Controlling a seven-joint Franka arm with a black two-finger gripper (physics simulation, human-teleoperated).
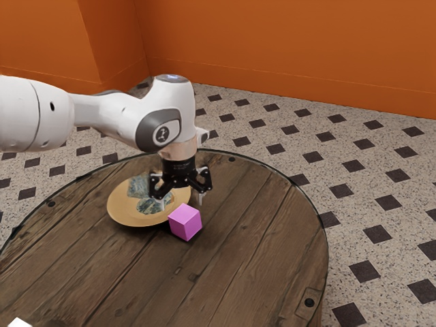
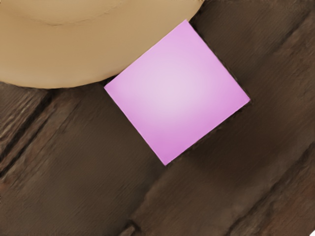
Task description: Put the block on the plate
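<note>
A round emblem (image 1: 162, 134) marks the arm (image 1: 102, 112); lettering on the black collar (image 1: 178, 165) is too small to read. The gripper (image 1: 182, 199) hangs with its jaws apart above the table. The pink block (image 1: 185, 223) sits at the rim of the tan plate (image 1: 125, 212), contact unclear, with planks stretching from its other sides. The round wooden table (image 1: 262, 238) stands on speckled, dark-diamond flooring (image 1: 354, 165) beside orange walls (image 1: 286, 44).

no legible text, no readable numbers
</note>
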